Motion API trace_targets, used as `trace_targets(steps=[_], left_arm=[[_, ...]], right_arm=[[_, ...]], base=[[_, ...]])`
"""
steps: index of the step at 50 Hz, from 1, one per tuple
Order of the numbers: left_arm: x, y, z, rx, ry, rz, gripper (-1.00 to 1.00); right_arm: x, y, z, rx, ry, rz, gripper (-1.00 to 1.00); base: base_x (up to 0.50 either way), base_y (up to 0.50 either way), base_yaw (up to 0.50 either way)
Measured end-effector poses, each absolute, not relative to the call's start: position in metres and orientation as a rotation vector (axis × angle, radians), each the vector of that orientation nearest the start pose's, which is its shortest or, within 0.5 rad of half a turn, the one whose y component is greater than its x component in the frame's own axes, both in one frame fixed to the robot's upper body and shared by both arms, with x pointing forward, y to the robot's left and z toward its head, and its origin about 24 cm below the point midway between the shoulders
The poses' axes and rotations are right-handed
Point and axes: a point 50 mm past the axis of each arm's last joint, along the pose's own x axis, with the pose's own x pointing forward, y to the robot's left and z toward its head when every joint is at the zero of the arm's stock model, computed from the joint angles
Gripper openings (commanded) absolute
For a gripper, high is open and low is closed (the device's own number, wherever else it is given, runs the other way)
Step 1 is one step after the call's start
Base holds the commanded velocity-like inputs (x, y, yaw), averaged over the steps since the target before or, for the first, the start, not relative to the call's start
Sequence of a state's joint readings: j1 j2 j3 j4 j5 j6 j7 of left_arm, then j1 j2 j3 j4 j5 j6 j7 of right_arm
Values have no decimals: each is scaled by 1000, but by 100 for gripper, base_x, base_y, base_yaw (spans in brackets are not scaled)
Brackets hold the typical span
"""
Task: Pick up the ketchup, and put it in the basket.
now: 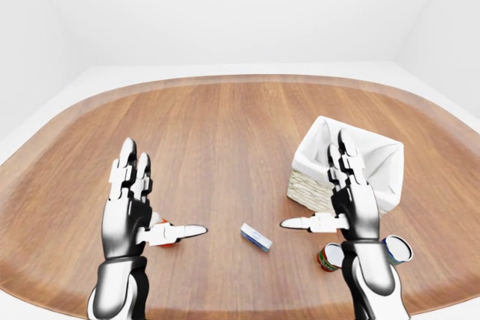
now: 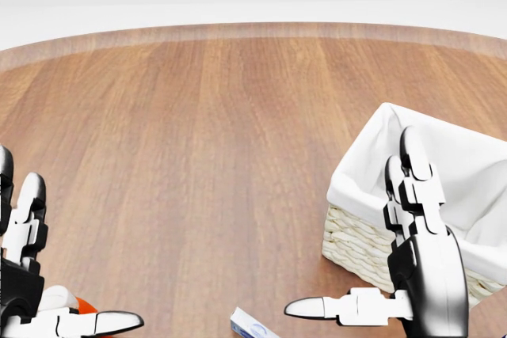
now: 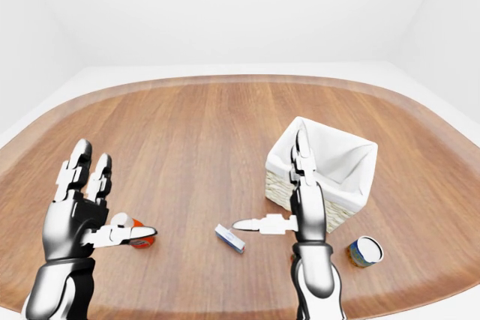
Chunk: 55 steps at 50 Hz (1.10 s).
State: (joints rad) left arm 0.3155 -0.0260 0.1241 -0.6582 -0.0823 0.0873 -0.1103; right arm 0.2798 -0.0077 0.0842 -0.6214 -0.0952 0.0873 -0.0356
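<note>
the round wooden table (image 1: 225,133) fills most of the left-eye view, its curved rim running across the upper part of the frame and down both sides, with white floor and walls beyond it. the upper and middle of the tabletop lie bare, so the widest open room is in the centre and upper centre of that view; the things crowd the lower third. there is one basket (image 1: 319,185), woven with a white cloth lining, at centre right of the left-eye view, well in from the right rim. one ketchup (image 3: 139,234) bottle, orange-red with a white cap, lies at lower left of the right-eye view, partly hidden behind the left hand's thumb; in the head view only a scrap of it shows at the bottom left edge. one small white and blue box (image 3: 229,237) lies at lower centre, between the two hands and apart from both. two cans sit at lower right: a red can (image 1: 327,257) just beside the right hand's wrist, and a blue and yellow can (image 3: 365,251) further right, nearer the lower rim. the left hand is spread, fingers up and thumb pointing right, holding nothing. the right hand (image 1: 346,204) is likewise spread and empty, raised so that it overlaps the basket's near side, thumb pointing left.
</note>
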Motion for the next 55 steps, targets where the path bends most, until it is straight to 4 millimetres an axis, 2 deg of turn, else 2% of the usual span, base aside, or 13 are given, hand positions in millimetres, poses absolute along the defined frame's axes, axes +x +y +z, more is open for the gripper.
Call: trace_targets(steps=[17,31,55], left_arm=[[166,216,112,43,-250,196,100],[160,239,95,74,-233,281,100],[163,268,36,68,7,408,100]], right_arm=[[189,-152,122,-79,-282,-68,100],[189,-152,123,-77,-287,-70,100],[189,-151,122,-76,-283,-67,100]], base=[[0,0,0],[0,0,0],[0,0,0]])
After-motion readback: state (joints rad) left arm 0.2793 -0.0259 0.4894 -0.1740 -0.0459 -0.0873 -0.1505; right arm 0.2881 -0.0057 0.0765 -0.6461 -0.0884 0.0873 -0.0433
